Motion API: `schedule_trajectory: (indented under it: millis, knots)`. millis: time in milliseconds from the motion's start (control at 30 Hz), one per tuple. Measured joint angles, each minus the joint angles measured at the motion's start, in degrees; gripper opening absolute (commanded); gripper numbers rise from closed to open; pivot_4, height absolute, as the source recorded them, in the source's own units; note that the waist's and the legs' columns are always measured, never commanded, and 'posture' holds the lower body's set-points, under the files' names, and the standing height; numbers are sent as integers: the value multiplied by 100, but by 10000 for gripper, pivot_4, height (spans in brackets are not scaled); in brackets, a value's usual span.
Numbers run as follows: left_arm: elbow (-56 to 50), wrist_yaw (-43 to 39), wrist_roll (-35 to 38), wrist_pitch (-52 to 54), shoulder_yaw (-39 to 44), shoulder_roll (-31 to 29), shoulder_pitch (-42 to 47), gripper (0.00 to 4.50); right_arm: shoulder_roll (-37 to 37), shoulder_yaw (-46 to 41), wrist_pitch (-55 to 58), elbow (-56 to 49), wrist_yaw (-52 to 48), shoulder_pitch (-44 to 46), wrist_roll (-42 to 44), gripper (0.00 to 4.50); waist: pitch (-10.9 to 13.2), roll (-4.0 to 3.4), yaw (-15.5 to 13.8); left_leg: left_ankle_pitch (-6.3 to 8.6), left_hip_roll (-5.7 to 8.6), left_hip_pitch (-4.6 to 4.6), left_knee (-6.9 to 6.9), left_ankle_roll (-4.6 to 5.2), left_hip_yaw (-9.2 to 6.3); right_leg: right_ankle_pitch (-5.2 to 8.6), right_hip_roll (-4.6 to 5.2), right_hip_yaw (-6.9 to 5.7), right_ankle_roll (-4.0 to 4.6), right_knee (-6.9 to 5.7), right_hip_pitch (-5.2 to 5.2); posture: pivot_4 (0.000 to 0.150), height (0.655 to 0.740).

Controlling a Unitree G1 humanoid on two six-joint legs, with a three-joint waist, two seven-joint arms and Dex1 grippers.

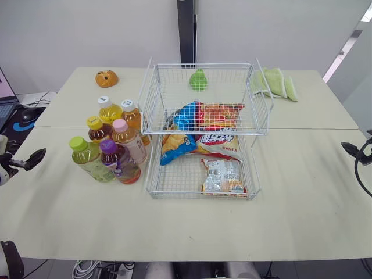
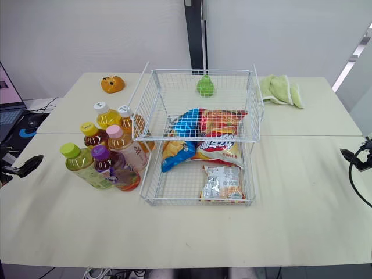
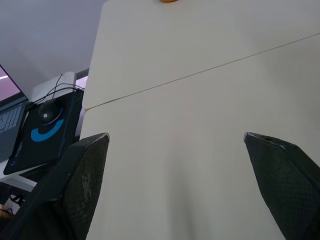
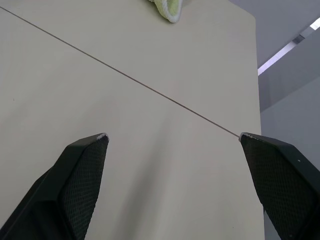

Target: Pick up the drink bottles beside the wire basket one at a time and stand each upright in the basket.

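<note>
Several drink bottles stand in a cluster on the table just left of the wire basket (image 1: pixel 152 189). Among them are a green-capped one (image 1: pixel 87 157), a purple-capped one (image 1: pixel 116 161), a pink-capped one (image 1: pixel 128 139) and a yellow-capped one (image 1: pixel 96 129). The basket has two tiers, only the lower holding snack bags. My left gripper (image 1: pixel 32 159) hovers open near the table's left edge, well left of the bottles. My right gripper (image 1: pixel 352 150) is open at the far right, clear of the basket. In both wrist views the fingers (image 3: pixel 85 170) (image 4: pixel 80 170) stand wide apart over bare tabletop.
A green pear-shaped toy (image 1: pixel 198 79) lies on the table behind the basket, and snack bags (image 1: pixel 223 176) on the lower tier. An orange toy (image 1: pixel 107 78) sits at the back left and a green cloth (image 1: pixel 274 82) at the back right. A side desk with a mouse (image 3: pixel 46 115) lies beyond the left edge.
</note>
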State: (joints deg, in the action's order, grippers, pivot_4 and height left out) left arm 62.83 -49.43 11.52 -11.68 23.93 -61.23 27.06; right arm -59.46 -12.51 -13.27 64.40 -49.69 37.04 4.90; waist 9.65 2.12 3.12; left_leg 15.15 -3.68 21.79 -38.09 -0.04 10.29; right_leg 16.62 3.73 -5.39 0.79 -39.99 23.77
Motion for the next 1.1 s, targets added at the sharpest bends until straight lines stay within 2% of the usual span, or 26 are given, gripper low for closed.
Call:
schedule_trajectory:
  millis: [567, 733, 900, 933, 1100]
  knots:
    - [99, 180, -22, -123, -64, 26, 186, 44845, -3, 0, -38, -118, 405, -52, 33, 45000, 0, 0, -1, 0, 0, 0, 0, 0, 0, 0, 0, -1, 0, 0, 0, 1500, 7400]
    - [99, 568, -21, -122, -59, 41, 215, 44845, 46, -37, -219, -245, 722, -218, 56, 45000, 0, 0, -2, 0, 0, 0, -1, 0, 0, 0, 0, 2, 0, -1, 0, 1500, 7400]
    - [95, 743, 19, -24, -40, 135, 302, 44845, 102, -106, 665, -1649, 206, -15, 562, 45000, 2, -4, 35, 0, -2, -1, 0, 0, 0, 0, -3, 6, 0, -4, 3, 1500, 7400]
    - [97, 541, 145, 80, 13, 158, 310, 44845, 141, -150, 1270, -2571, -14, 9, 970, 45000, 4, -8, 41, -1, -5, 1, 1, -2, -2, 0, -7, 7, 0, -6, 7, 1500, 7400]
    - [80, 86, 554, 450, 259, 356, 282, 44845, 178, -147, 3445, -5782, -299, 440, 2593, 45000, 3, -8, -13, -3, -8, 18, 0, -5, -26, 3, -16, -4, 7, -5, 13, 1500, 7400]
